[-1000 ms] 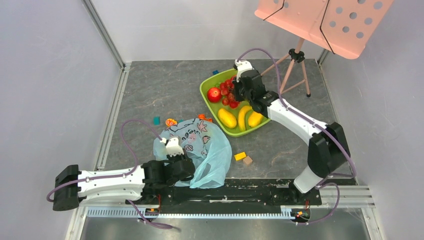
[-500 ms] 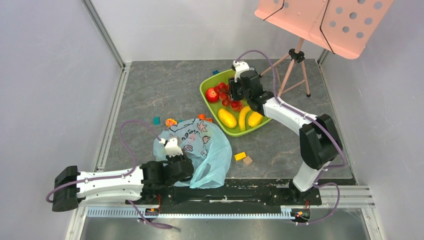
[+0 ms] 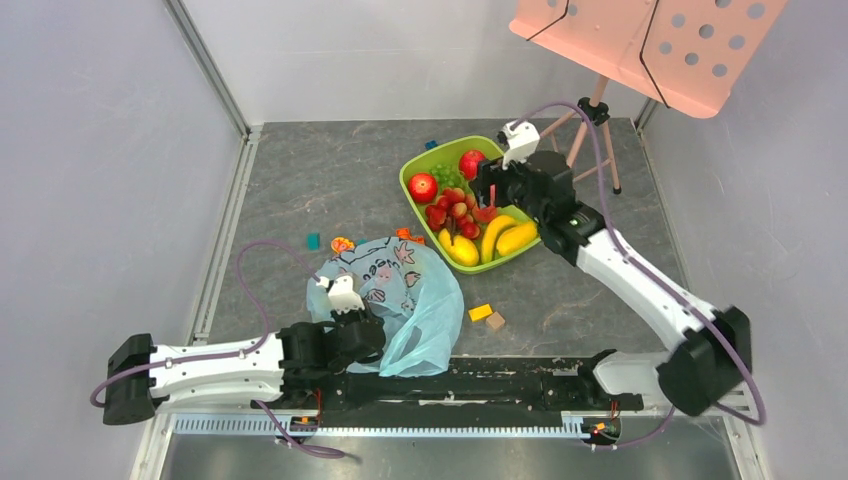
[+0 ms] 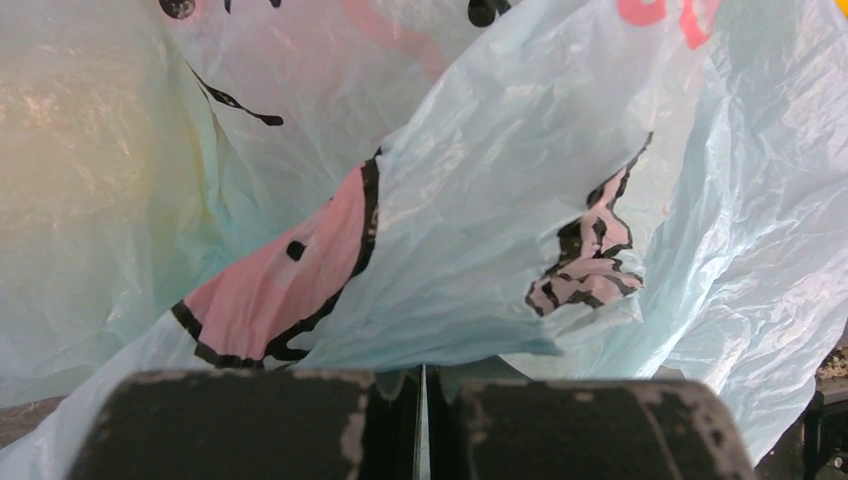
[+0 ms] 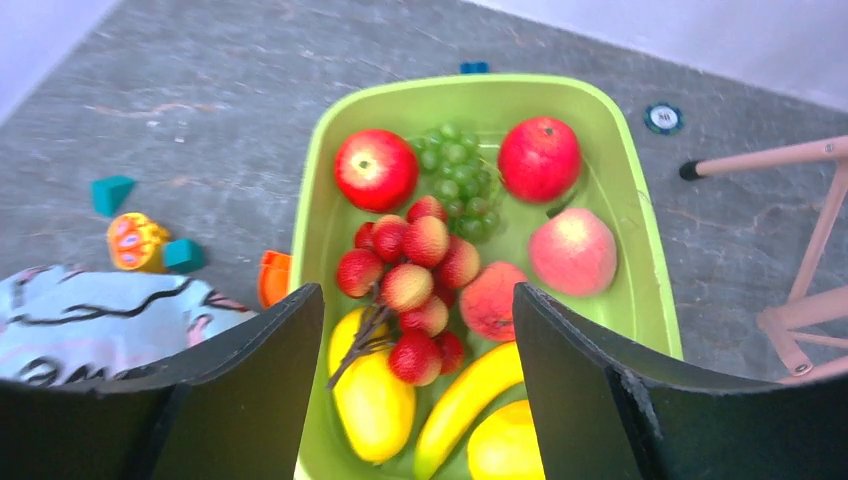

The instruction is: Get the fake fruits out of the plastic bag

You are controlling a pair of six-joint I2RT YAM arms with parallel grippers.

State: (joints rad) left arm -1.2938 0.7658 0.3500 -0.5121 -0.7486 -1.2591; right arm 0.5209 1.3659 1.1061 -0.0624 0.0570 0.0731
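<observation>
Left hand (image 4: pixel 422 385) clamps plastic bag (image 3: pixel 420 300); right hand (image 5: pixel 415 340) wide, empty over fake fruits (image 5: pixel 430 270) in green tray (image 5: pixel 310 200). Next we'd probe bag for leftovers.

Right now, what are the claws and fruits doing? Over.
Left claw shut on bag. Right claw open, empty, above tray. Fruits in tray; bag's inside hidden. Nothing blocking.

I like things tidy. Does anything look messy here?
Yes. Small toy blocks lie scattered on the grey tabletop, outside the green plastic tray: a yellow block and a brown block beside the crumpled light-blue plastic bag, a teal block beyond it.
</observation>
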